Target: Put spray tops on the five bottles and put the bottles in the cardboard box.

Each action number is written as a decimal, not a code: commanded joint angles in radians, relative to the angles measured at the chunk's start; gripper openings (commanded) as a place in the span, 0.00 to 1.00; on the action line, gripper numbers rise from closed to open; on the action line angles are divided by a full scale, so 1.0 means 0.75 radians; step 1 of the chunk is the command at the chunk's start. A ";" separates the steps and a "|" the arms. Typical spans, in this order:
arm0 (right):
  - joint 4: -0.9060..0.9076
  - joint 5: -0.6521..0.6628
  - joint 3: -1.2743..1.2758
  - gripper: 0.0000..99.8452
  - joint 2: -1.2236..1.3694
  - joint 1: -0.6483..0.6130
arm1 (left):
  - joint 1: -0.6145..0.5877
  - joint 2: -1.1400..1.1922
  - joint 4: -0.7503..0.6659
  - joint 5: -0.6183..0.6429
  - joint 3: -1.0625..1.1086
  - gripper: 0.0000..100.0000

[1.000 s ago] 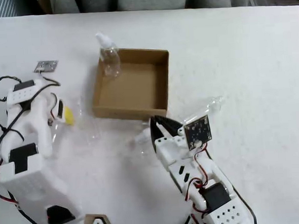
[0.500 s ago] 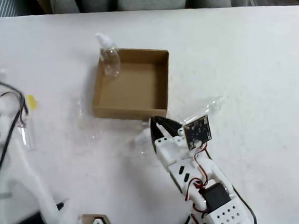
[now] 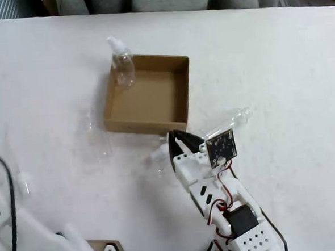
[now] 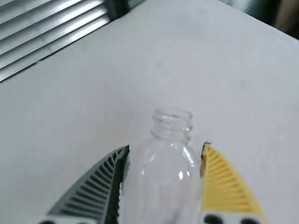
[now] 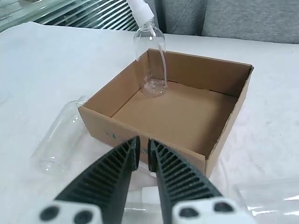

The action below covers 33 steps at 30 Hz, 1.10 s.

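While upright, one bottle (image 5: pixel 150 60), one box (image 5: pixel 103 124)

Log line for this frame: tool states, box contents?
left tool: shut on uncapped bottle | right tool: shut, empty, facing cardboard box | in box: one capped bottle, upright

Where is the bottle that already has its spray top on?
The capped bottle stands upright inside the cardboard box, in its far left corner as the high view shows it.

A white table (image 3: pixel 276 50) bears the cardboard box (image 3: pixel 147 125); clear bottle (image 5: pixel 60 135) lies beside.
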 commanded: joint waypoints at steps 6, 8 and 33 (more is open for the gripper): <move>0.050 0.004 0.010 0.02 -0.011 -0.107 | -0.244 0.013 -0.088 0.131 0.139 0.02; 0.062 0.004 0.010 0.02 -0.011 -0.105 | -0.240 0.097 -0.090 0.102 0.160 0.02; 0.081 0.004 0.010 0.02 -0.011 -0.103 | -0.148 1.863 0.565 -0.088 -1.283 0.25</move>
